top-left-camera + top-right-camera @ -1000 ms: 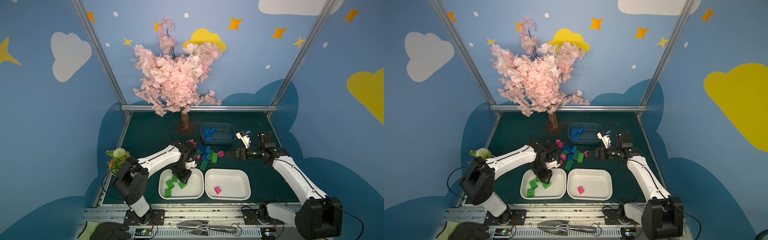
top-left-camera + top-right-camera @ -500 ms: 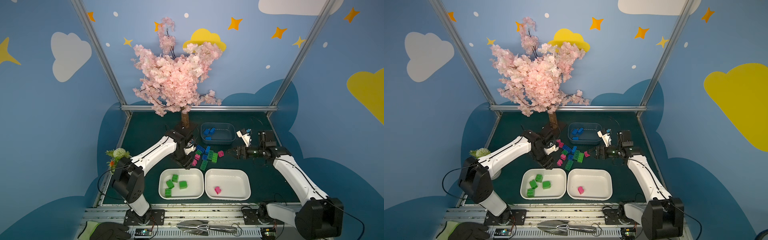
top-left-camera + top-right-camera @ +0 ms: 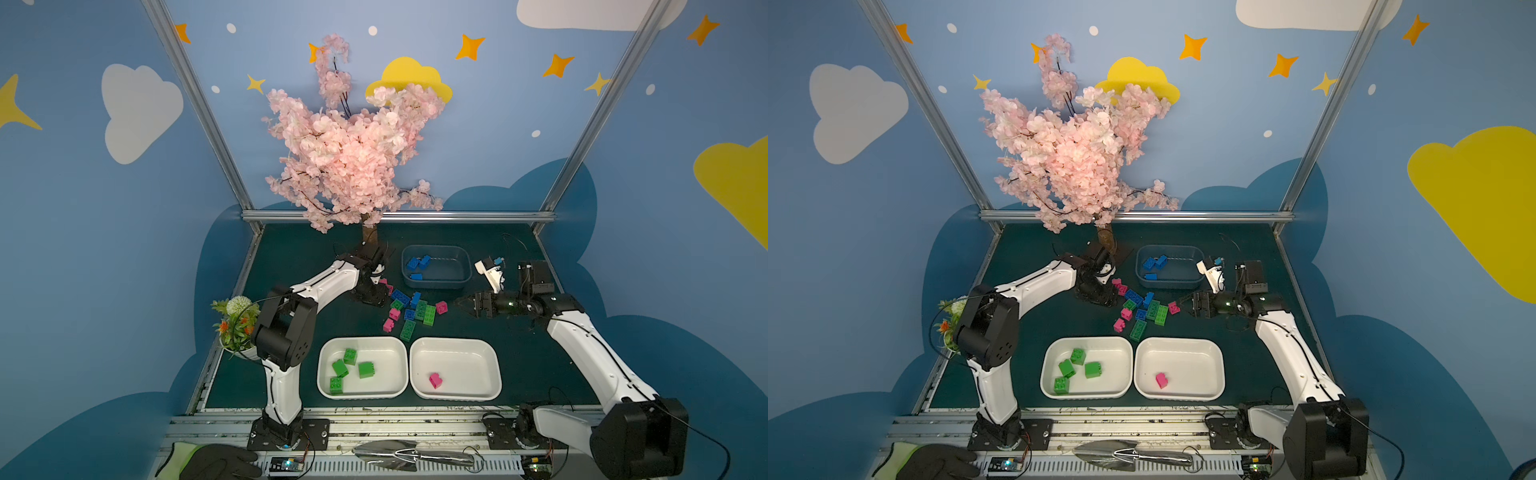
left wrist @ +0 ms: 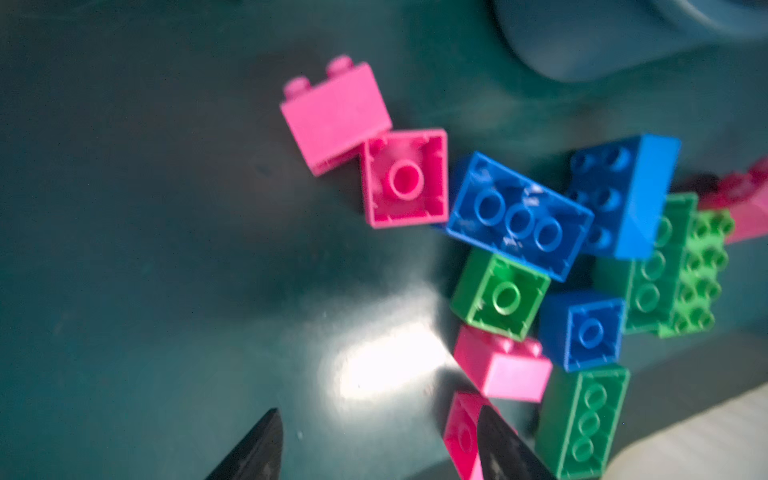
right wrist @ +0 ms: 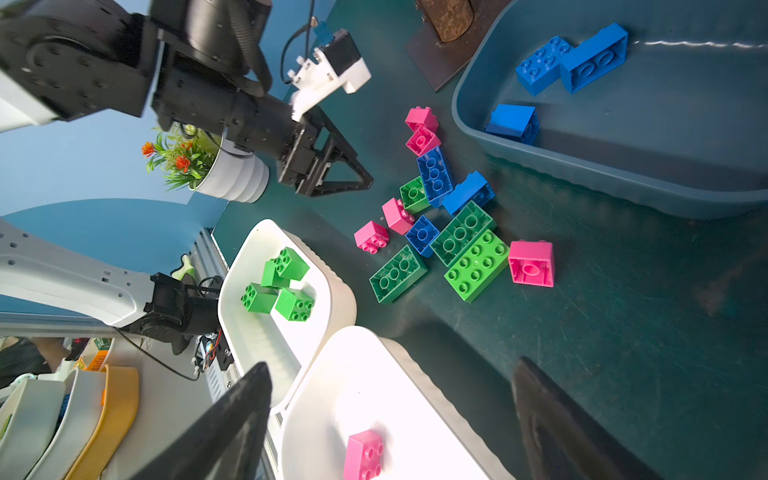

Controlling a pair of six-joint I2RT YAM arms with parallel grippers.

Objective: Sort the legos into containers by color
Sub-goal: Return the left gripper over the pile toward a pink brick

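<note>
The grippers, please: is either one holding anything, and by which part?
Nothing is held: the left gripper and the right gripper are both open and empty.

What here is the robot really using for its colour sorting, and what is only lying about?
In the job: loose legos; white tray with green legos; second white tray with a pink lego; grey-blue tub with blue legos.
Lying about: blossom tree; potted plant; trowel; glove.

Nothing legible on show here: no label, brand name or number anywhere in these views. Faint raised marks on the underside of the long blue brick [image 4: 519,216], seen from the left wrist, are too blurred to read.
</note>
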